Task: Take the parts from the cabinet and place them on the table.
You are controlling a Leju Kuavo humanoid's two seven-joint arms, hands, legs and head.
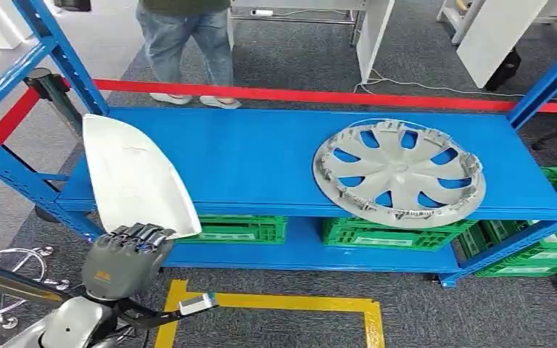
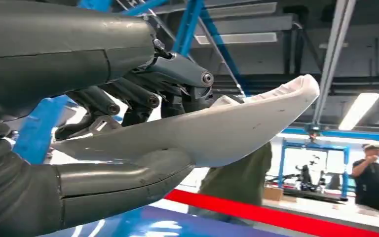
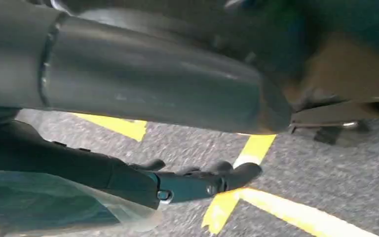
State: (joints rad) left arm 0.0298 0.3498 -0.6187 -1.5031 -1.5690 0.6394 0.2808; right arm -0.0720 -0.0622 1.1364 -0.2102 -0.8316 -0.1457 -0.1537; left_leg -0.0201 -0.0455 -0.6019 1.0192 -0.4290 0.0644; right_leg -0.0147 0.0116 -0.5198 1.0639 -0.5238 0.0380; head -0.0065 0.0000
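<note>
Left hand [image 1: 125,255] fingers grasp the white shell part [image 1: 134,177] near the blue shelf [image 1: 261,156]; right hand [image 3: 187,182] fingers released, holding nothing

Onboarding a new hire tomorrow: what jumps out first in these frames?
First, the left hand at the shelf's near left corner, holding up a white curved panel by its lower end. Next, the silver wheel cover lying flat on the right of the blue shelf, with green crates on the level below. Behind the rack runs a red barrier tape, a person standing past it.
</note>
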